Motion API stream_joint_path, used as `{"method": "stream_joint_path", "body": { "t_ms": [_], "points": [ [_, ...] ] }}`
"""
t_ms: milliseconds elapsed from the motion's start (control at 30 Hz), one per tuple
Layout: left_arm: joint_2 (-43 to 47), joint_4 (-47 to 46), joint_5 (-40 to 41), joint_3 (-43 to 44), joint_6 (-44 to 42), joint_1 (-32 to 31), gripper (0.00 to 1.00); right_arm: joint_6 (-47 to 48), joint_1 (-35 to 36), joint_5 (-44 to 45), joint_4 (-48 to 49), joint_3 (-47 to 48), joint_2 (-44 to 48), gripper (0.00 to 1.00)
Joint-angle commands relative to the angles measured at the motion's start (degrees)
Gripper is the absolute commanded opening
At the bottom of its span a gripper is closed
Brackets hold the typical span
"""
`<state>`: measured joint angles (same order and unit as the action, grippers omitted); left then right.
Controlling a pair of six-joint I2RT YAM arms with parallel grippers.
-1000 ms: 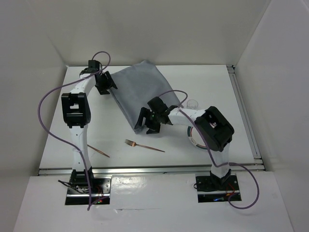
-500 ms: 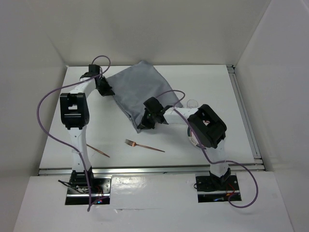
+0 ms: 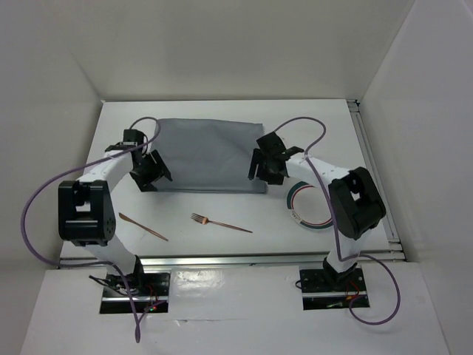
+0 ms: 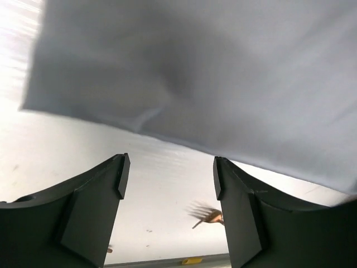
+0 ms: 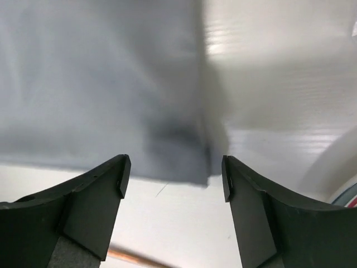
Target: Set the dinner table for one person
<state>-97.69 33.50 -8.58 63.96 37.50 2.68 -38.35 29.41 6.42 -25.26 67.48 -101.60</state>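
We judge the job approx. a third done. The grey mat (image 3: 211, 154) lies flat and squared up on the far-middle part of the dinner table (image 3: 318, 126), i.e. the white top bearing everything. The left gripper (image 4: 169, 167) sits at the mat's near-left corner, jaws wide apart w/ nothing btwn them. The right gripper (image 5: 174, 167) is at the near-right corner, likewise wide and empty, w/ the mat corner just beyond its tips. Not yet placed: the plate (image 3: 295, 209), off the mat to its right and partly under the right arm; the fork (image 3: 220, 222) and a 2nd copper utensil (image 3: 143, 226) (knife or spoon, can't tell), both on bare table on the arms' side of the mat. Plate prob. goes first, then cutlery.
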Motion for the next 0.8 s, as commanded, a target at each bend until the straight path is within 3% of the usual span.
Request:
{"method": "stream_joint_path", "body": {
  "t_ms": [0,233,367,433,567,767],
  "points": [
    [6.9,2.4,4.2,0.5,-0.4,1.1,0.79,4.2,1.4,-3.8,-0.5,2.1,5.6,0.79],
    [12.3,7.6,14.2,-0.1,5.0,6.5,0.73,-2.0,4.6,-6.3,1.5,0.1,13.0,0.77],
    [8.9,2.7,5.5,-4.1,3.8,11.4,0.72,-4.9,5.2,-6.9,4.0,-6.8,19.6,0.72],
    [6.0,0.9,1.1,-4.7,3.0,11.4,0.78,-6.2,5.2,-7.5,4.0,-9.1,21.5,0.72],
    [1.5,-3.1,-1.8,-4.7,3.8,11.4,0.89,-11.3,3.8,-11.2,5.5,-17.0,25.9,0.76],
    [-4.9,-5.5,-1.1,-1.6,4.4,11.9,0.87,-25.3,3.2,-11.1,12.4,-28.0,31.2,0.79]
  ]
}}
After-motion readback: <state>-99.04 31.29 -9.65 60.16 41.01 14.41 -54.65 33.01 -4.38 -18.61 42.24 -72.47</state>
